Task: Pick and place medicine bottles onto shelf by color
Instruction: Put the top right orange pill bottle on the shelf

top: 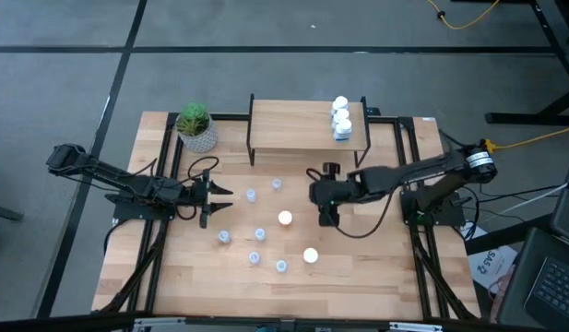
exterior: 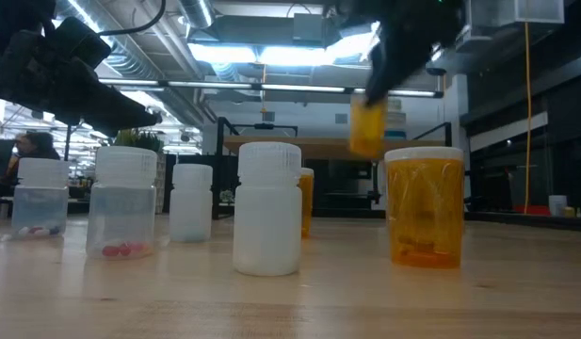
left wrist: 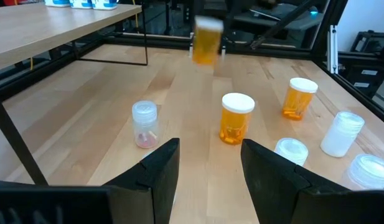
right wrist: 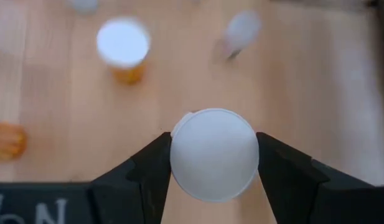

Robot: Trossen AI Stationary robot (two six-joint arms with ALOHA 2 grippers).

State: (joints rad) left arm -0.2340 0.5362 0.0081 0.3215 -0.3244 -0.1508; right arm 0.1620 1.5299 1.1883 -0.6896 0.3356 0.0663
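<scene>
My right gripper (top: 326, 212) is shut on an orange bottle with a white cap (right wrist: 213, 155), held above the table's middle; the bottle also shows in the low view (exterior: 368, 124) and the left wrist view (left wrist: 206, 42). Two more orange bottles (top: 285, 219) (top: 310, 255) and several small pale bottles (top: 260, 234) stand upright on the table. The light-wood shelf (top: 293, 134) stands at the far edge with white bottles (top: 341, 118) on its right end. My left gripper (top: 219, 199) is open and empty, left of the bottles, pointing toward them. My right gripper pinches the orange bottle by the sides of its white cap (right wrist: 179, 146) between its two fingers. The fingers come from above, pointing down. The bottle hangs upright below them, lifted clear of the table (exterior: 368, 141).
A potted green plant (top: 195, 127) stands at the far left beside the shelf. The shelf's left and middle board is bare. Black frame rails (top: 160, 184) run along the table's left and right sides. Bare wood lies along the near edge.
</scene>
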